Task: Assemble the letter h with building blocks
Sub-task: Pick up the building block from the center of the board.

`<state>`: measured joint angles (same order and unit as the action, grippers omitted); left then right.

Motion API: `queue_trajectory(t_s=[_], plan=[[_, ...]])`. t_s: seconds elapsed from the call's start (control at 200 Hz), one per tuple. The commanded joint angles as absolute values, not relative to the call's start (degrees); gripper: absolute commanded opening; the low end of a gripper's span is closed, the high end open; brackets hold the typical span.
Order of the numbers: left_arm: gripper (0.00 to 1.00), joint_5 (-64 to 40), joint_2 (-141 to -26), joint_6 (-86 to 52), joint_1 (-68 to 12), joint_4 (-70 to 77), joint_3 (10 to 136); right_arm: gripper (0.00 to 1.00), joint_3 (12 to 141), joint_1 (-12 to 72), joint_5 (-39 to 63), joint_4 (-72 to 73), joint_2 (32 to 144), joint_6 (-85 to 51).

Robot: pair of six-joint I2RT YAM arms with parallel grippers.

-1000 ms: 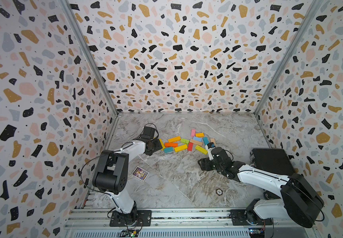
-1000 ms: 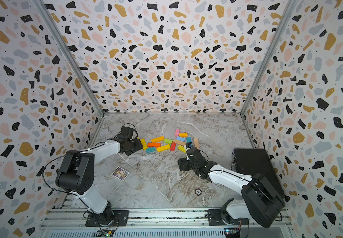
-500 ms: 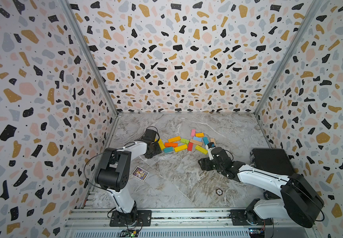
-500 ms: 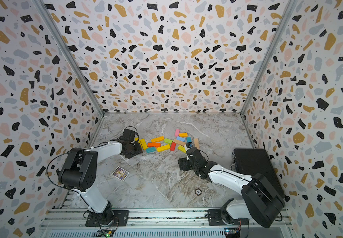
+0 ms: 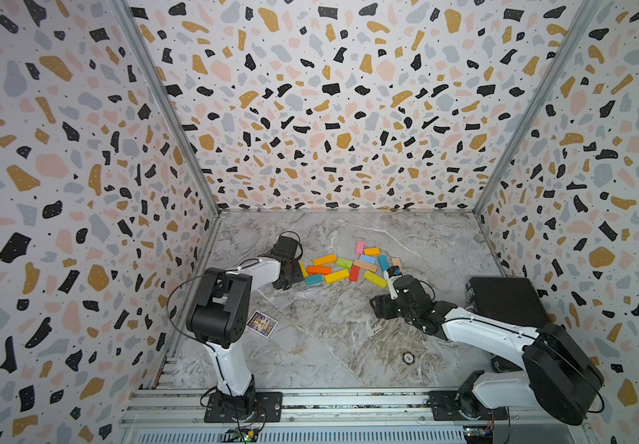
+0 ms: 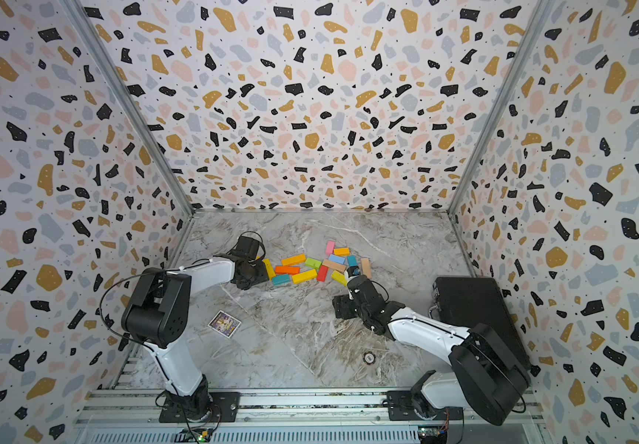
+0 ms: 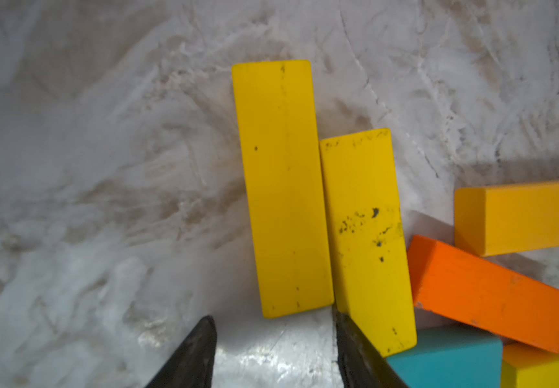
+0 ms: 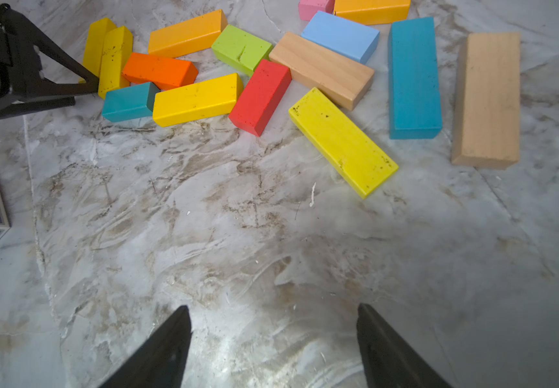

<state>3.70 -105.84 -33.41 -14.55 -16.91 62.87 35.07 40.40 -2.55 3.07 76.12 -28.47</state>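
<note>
Left elbow has swung in toward the pile over the last second, and my left gripper [image 7: 272, 319] has edged right up to the near end of the blocks; the right arm hasn't budged. Jaws on the left stand partly apart with nothing between them, just marble tabletop [image 7: 103, 201].

Straight ahead, almost touching, lies the long flat yellow wooden bar [image 7: 281, 188]. It's down on its broad face, long axis running directly away from me, so I'm facing its short end. Tight against its side sits a second yellow wooden bar [image 7: 365, 235], scuffed with black flecks. One of my fingertips [image 7: 348, 336] sits right at the seam between the two.

That's the whole question for the next move, I reckon. Push forward along that axis and the jaws straddle the flat bar's width. But the inner finger must find room in that seam, or it shoves the neighbour into the orange wooden block [image 7: 490, 292].

The building blocks [image 5: 336, 275] lie loose in one scattered cluster mid-table, toward the back wall, with no h started as far as I can judge. My right gripper [image 8: 272, 306] hovers wide open and empty, short of the pile's other end and nearest the lime-yellow wooden bar [image 8: 342, 141]. The two yellow bars are well apart from it. Left arm's job, clearly.
</note>
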Motion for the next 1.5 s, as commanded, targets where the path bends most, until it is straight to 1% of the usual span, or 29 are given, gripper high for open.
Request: queue_trajectory(t_s=[0.0, 0.04, 0.135, 0.24, 0.4, 0.461, 0.576, 0.706, 1.011, 1.131, 1.216, 1.266, 1.492], plan=[[0.61, 4.98, -109.10, -32.78, -14.58, -21.17, 62.75, 0.79, 34.81, 40.43, -3.43, 3.01, 74.62, -28.11], [0.62, 5.39, -109.29, -32.91, -14.51, -21.33, 62.90, 0.79, 34.72, 40.43, -3.44, 3.12, 74.62, -28.21], [0.62, 6.79, -110.06, -32.84, -14.50, -22.45, 63.83, 0.79, 34.72, 40.43, -3.49, 3.19, 74.69, -28.21], [0.60, 7.28, -110.80, -32.83, -14.34, -22.94, 64.80, 0.79, 34.63, 40.43, -3.45, 3.34, 74.55, -28.23], [0.52, 7.43, -111.61, -33.02, -13.95, -23.46, 66.32, 0.79, 34.45, 40.43, -3.49, 3.59, 74.32, -28.30], [0.52, 7.45, -112.40, -32.61, -13.69, -24.42, 67.78, 0.79, 34.28, 40.43, -3.25, 3.95, 74.36, -28.46], [0.58, 8.26, -113.85, -32.08, -13.11, -26.31, 70.20, 0.79, 34.19, 40.43, -3.19, 4.31, 74.75, -28.54], [0.57, 8.13, -115.18, -31.52, -11.37, -27.53, 72.15, 0.79, 33.95, 40.42, -2.78, 4.79, 74.76, -28.65], [0.43, 6.84, -118.52, -28.75, -10.72, -29.36, 77.03, 0.79, 33.51, 40.41, -2.77, 5.14, 74.31, -28.83], [0.35, 7.64, -119.68, -27.66, -10.65, -30.12, 78.55, 0.79, 33.18, 40.41, -2.94, 5.24, 73.85, -28.84], [0.26, 7.56, -119.90, -27.10, -10.66, -30.50, 79.12, 0.79, 33.02, 40.43, -3.08, 5.27, 73.72, -28.83], [0.23, 7.40, -119.13, -27.08, -10.75, -30.23, 78.58, 0.79, 33.03, 40.42, -3.16, 5.30, 73.73, -28.85], [0.21, 7.17, -109.49, -27.80, -13.13, -26.83, 71.32, 0.79, 32.70, 40.43, -3.38, 5.81, 73.56, -28.83]])
